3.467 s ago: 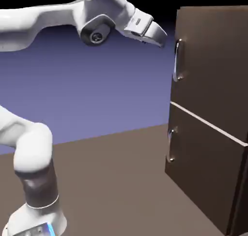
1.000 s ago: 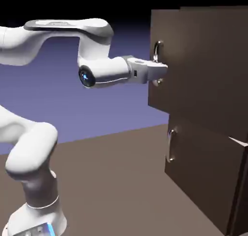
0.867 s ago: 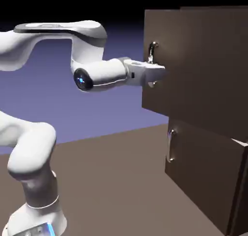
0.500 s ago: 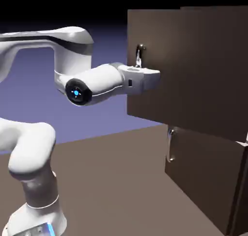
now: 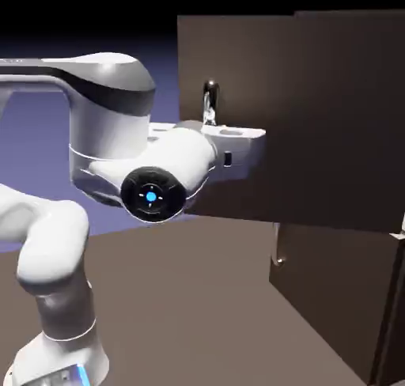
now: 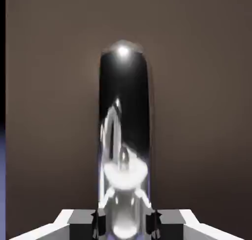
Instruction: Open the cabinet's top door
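Note:
The tall dark brown cabinet (image 5: 348, 297) stands at the exterior view's right. Its top door (image 5: 277, 76) is swung well out toward the left, its free edge far from the cabinet body. My gripper (image 5: 212, 131) is shut on the top door's silver bar handle (image 5: 210, 100), whose upper end sticks up above the hand. In the hand view the shiny handle (image 6: 124, 135) fills the middle, clamped between my two grey fingertips (image 6: 97, 222) at the bottom edge, with the brown door panel (image 6: 206, 111) behind it.
The lower door (image 5: 332, 313) stays closed, its silver handle (image 5: 277, 250) partly hidden under the open top door. My white arm's elbow and wrist (image 5: 150, 193) sit left of the door, above the brown table (image 5: 190, 313).
The top door has swung further open to the left, with my gripper still clamped on its handle. The arm has drawn back and its wrist has dropped lower and nearer the camera.

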{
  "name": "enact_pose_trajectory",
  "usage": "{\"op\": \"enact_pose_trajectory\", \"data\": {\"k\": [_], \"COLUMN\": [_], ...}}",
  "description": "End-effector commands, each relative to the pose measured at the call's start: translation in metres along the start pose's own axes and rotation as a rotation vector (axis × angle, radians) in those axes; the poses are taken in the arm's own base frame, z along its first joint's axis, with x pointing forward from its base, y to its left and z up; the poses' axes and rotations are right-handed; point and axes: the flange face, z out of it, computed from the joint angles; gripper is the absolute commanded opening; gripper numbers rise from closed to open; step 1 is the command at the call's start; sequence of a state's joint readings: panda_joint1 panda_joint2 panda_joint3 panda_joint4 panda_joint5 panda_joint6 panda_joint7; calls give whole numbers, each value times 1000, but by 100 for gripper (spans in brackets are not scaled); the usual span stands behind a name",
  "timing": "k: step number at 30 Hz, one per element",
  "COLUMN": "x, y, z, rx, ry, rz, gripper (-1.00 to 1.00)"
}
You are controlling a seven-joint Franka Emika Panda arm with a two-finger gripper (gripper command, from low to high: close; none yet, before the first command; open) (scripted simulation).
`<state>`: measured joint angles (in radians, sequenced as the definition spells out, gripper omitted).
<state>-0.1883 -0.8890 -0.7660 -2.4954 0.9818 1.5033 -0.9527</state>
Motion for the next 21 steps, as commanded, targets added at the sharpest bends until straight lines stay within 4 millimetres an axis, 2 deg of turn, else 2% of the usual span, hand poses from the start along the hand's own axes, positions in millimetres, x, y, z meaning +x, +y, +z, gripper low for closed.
{"op": "enact_pose_trajectory", "data": {"k": [1, 10, 21], "x": [3, 30, 60], "y": [3, 30, 60], "z": [-9, -74, -124], "rx": [17, 160, 286], "ry": [-17, -160, -286], "rz": [0, 0, 0], "gripper": [-100, -100, -100]}}
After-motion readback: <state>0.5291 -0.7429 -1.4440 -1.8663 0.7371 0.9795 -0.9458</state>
